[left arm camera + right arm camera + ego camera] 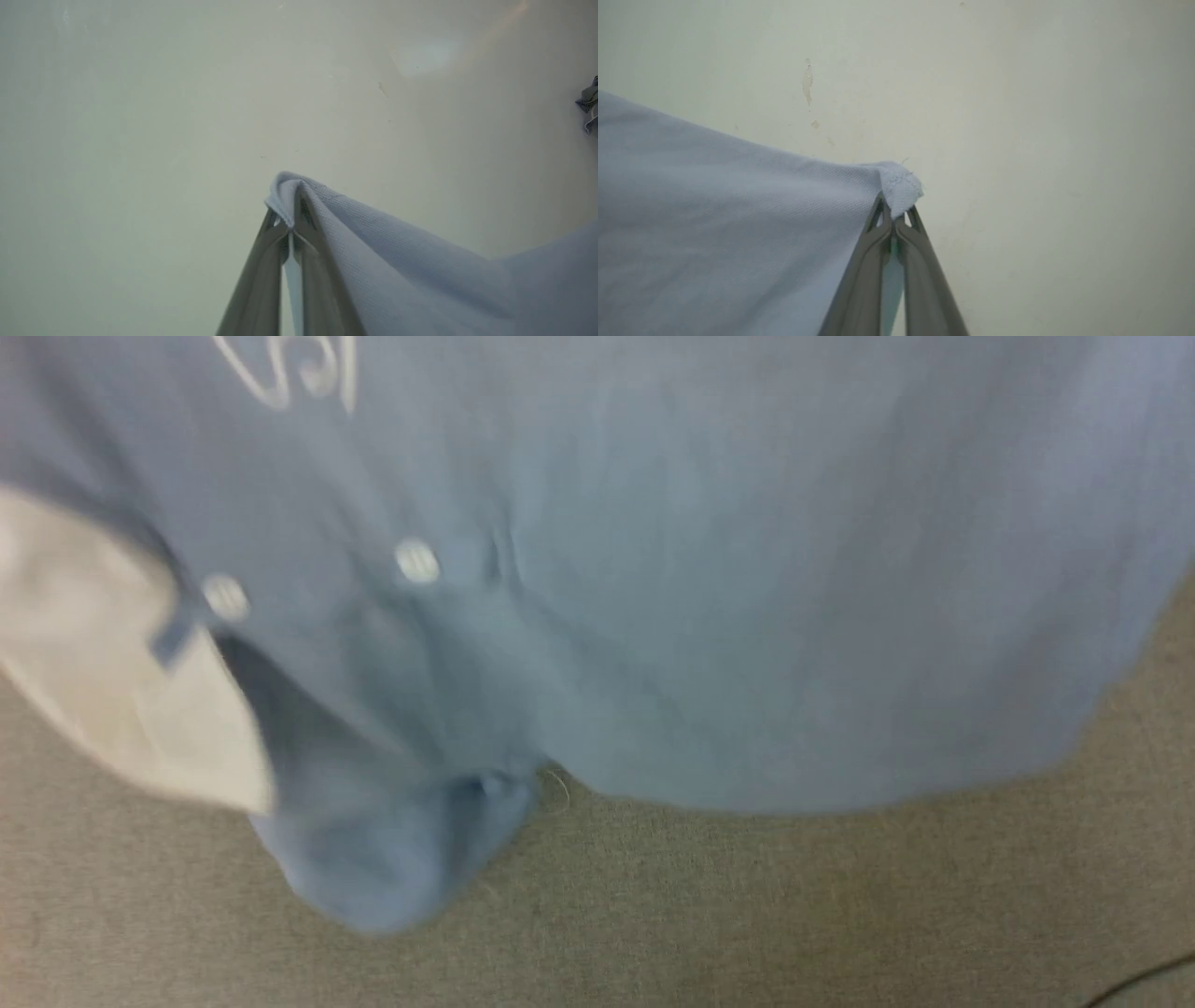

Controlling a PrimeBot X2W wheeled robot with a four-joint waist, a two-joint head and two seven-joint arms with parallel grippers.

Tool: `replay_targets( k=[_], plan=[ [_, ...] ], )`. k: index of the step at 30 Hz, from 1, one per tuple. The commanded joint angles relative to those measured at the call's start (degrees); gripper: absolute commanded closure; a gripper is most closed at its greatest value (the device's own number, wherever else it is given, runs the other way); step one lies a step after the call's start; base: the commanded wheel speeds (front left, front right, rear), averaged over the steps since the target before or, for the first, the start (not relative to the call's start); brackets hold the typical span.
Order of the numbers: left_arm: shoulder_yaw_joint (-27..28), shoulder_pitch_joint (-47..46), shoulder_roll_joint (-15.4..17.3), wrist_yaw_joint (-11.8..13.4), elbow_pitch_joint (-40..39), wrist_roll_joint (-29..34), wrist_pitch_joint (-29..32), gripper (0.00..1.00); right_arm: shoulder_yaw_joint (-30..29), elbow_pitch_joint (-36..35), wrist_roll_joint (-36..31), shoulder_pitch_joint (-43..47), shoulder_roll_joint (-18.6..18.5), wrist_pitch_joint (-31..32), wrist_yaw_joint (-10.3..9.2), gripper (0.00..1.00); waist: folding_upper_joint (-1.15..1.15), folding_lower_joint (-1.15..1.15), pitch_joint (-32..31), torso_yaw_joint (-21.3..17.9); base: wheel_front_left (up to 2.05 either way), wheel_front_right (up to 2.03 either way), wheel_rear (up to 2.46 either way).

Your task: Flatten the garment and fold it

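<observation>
The garment (pixel 709 597), a light blue knit polo shirt, hangs close before the head camera over the grey floor, with its white collar (pixel 103 681) at the left, small white buttons (pixel 416 562) and a white emblem (pixel 299 373) at the top. In the left wrist view my left gripper (pixel 290 219) is shut on a corner of the garment (pixel 402 252), which trails off to the right. In the right wrist view my right gripper (pixel 893 218) is shut on another corner of the garment (pixel 728 210), which spreads to the left.
A grey carpeted floor (pixel 747 915) lies below the hanging shirt. A dark cable (pixel 1144 980) crosses the lower right corner. Both wrist views face a pale surface (pixel 187 116) with small chipped marks (pixel 808 84). A bit of crumpled cloth (pixel 589 105) shows at the left wrist view's right edge.
</observation>
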Motion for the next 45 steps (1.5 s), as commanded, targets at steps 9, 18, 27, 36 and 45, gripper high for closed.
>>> replay_targets(
  k=[9,18,27,36,45],
  plan=[
    [-6.0,-22.4,-5.6,-5.4,23.7,3.9,-6.6,1.00,0.9,18.3,-4.3,-18.7,7.2,-7.1,0.29,1.00,0.00,-0.01,15.9,-2.0,0.00,0.00,0.00],
    [-7.9,-36.9,-11.5,-7.3,41.1,6.7,-17.8,1.00,2.2,34.6,-8.9,-29.9,10.2,-15.0,0.29,1.00,0.00,-0.01,20.3,-0.8,0.00,0.00,0.00],
    [-8.9,-29.2,-15.7,-8.4,48.6,4.3,-23.3,1.00,6.3,42.4,-7.8,-24.6,12.5,-21.2,0.29,1.00,0.00,-0.01,20.4,1.7,0.00,0.00,0.00],
    [-10.3,1.2,-20.0,-7.3,44.2,1.5,-25.3,1.00,13.7,43.1,-6.2,-4.8,13.2,-27.6,0.29,1.00,0.00,-0.01,13.3,3.6,0.00,0.00,0.00],
    [-15.4,31.0,-15.8,-5.9,32.6,-0.4,-18.2,1.00,19.6,36.7,-1.8,16.4,6.8,-27.9,0.29,1.00,0.00,-0.01,2.1,5.9,0.00,0.00,0.00]
  ],
)
